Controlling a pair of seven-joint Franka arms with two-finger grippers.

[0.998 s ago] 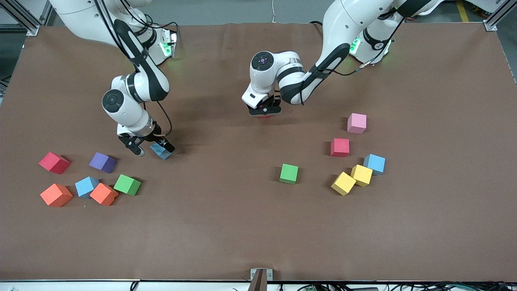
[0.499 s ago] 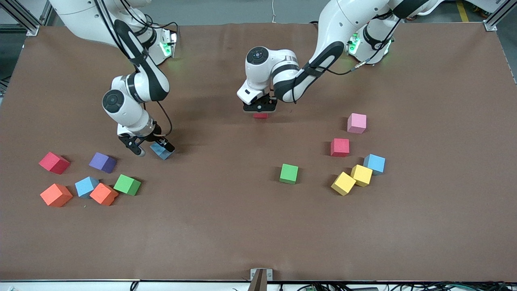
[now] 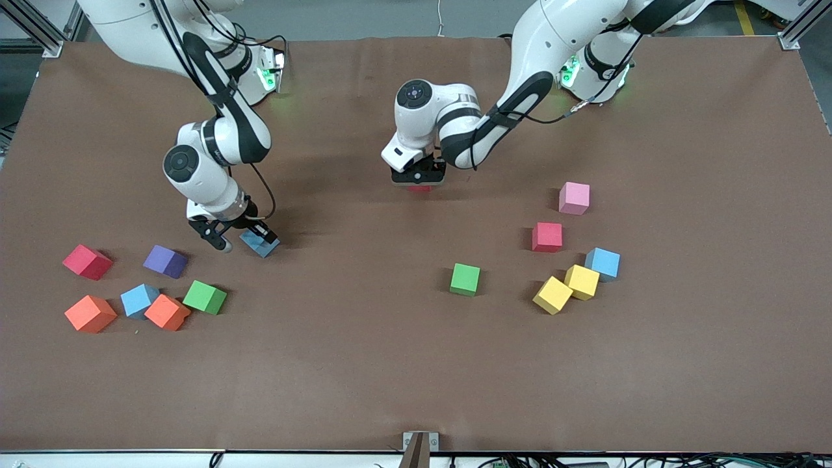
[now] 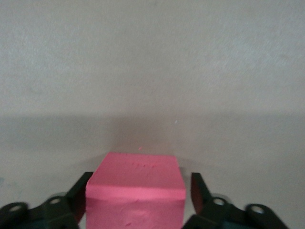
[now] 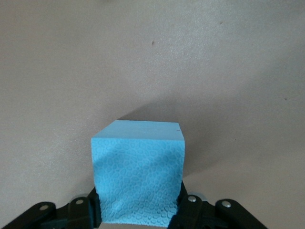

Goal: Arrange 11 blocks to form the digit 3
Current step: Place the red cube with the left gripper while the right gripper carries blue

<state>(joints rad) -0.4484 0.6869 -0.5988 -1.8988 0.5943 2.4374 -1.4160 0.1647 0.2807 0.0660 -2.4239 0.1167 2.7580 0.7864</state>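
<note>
Right wrist view: right tool (image 5: 138,210) pinching textured blue cube (image 5: 138,171) | left tool (image 4: 138,193) spread around red cube (image 4: 136,191)

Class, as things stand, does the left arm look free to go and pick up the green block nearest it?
Probably yes: the left end effector stands open around a red block, so it seems free, and bare table lies between it and that green block.

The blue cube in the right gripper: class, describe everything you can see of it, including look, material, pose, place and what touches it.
The blue cube is light blue, foam-like, with a fine pebbled texture on one face and sharp edges. The right gripper is shut on it, one finger against each of two opposite faces. It sits turned at an angle at the right arm's end of the brown table, farther from the front camera than the purple cube and green cube. No other block touches it.
</note>
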